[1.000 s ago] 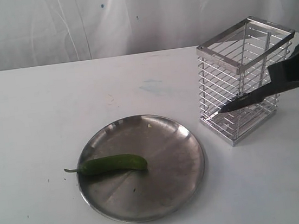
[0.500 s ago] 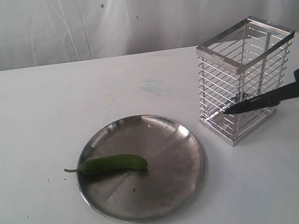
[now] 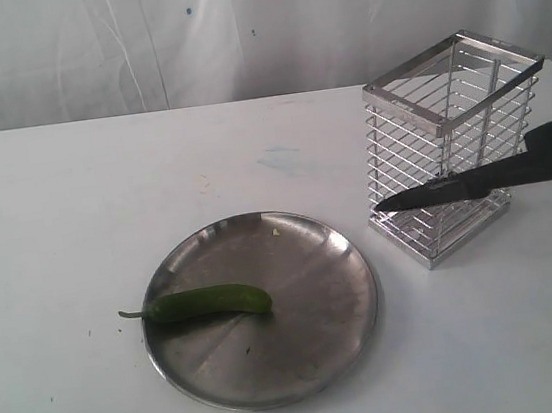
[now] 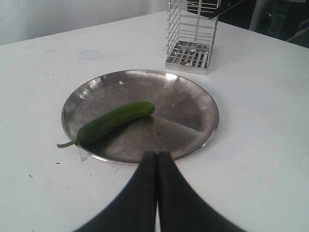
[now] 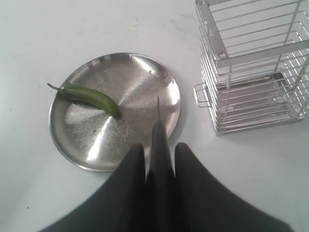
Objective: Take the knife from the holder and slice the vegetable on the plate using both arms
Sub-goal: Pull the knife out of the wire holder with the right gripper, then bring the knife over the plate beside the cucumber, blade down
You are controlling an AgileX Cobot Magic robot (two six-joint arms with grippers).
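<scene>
Beside the round steel plate [image 3: 312,298] we hold the slim black knife [image 3: 445,189] clamped in our right gripper [image 5: 160,149], clear of the wire holder [image 3: 449,140], left gripper [image 4: 157,158] pinched together, empty; next, we carry it over the plate's long green chilli [image 3: 207,302].

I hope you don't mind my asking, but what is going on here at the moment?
The right gripper holds the knife by its handle. The knife is out of the holder, blade roughly level and pointing toward the plate. The green chilli lies whole on the plate, its stem sticking over the rim, so no cut has been made yet. The left gripper is shut and empty, near the plate's edge.
</scene>
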